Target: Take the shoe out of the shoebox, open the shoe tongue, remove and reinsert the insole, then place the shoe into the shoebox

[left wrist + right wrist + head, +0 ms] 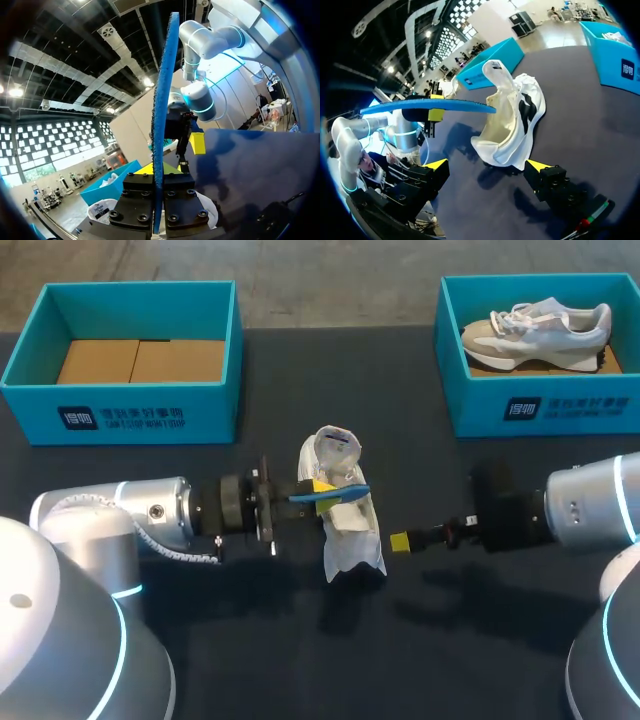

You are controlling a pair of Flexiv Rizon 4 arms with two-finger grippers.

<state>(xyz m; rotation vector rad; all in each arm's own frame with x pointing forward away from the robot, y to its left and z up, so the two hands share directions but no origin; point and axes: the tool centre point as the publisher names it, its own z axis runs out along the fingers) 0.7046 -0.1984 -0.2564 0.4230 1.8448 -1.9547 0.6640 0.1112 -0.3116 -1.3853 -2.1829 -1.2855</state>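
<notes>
A white shoe [350, 525] lies in the middle of the dark table, its tongue pulled up and its mouth wide. My left gripper [322, 487] comes in from the left and is shut on a blue insole [335, 496], held just above the shoe's mouth. From the left wrist the insole [162, 115] shows edge-on, clamped in the left gripper [159, 172]. My right gripper [400, 541] stands open just right of the shoe. In the right wrist view the shoe [512, 117] lies ahead of the right gripper [487, 167], with the insole [427, 105] beside it.
A teal shoebox [50, 390] with a bare cardboard floor stands at the back left. A second teal shoebox [480, 405] at the back right holds a grey and white sneaker [535, 328]. Dark table surface lies in front of the shoe.
</notes>
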